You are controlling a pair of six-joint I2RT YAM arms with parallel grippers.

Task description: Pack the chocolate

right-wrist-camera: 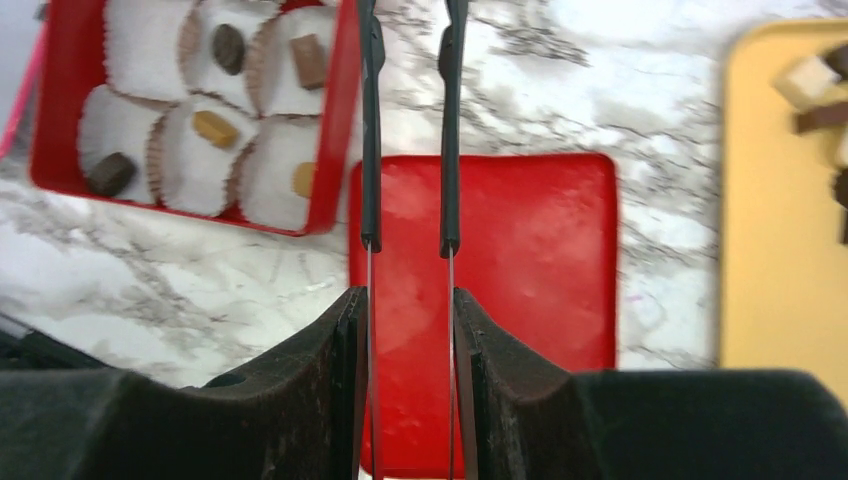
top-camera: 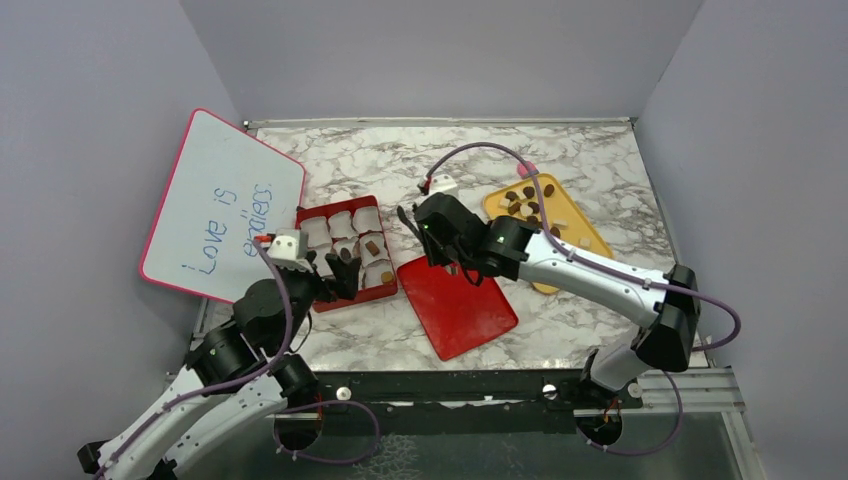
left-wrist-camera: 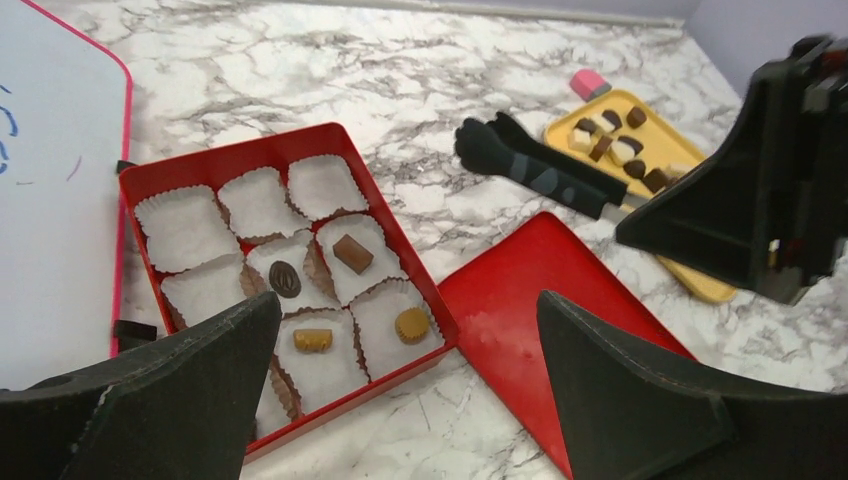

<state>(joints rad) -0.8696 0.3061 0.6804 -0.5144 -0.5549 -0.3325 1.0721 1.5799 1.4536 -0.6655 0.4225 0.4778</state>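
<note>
Several chocolate pieces (left-wrist-camera: 352, 253) lie in white paper cups inside the red box (left-wrist-camera: 230, 155). More chocolate (top-camera: 525, 200) sits on the yellow tray (top-camera: 570, 225) at the back right. My right gripper (right-wrist-camera: 408, 292) is shut on black tongs (right-wrist-camera: 370, 120), whose arms reach out over the red lid (right-wrist-camera: 530, 260) toward the box's right wall. The tongs (left-wrist-camera: 530, 170) show nothing between their tips. My left gripper (left-wrist-camera: 407, 300) stands wide open above the box, holding nothing.
The red lid (top-camera: 460, 305) lies flat between the box (top-camera: 345, 255) and the tray. A small pink block (top-camera: 527, 170) rests behind the tray. A whiteboard (top-camera: 220, 205) with blue writing leans at the left wall, beside the box.
</note>
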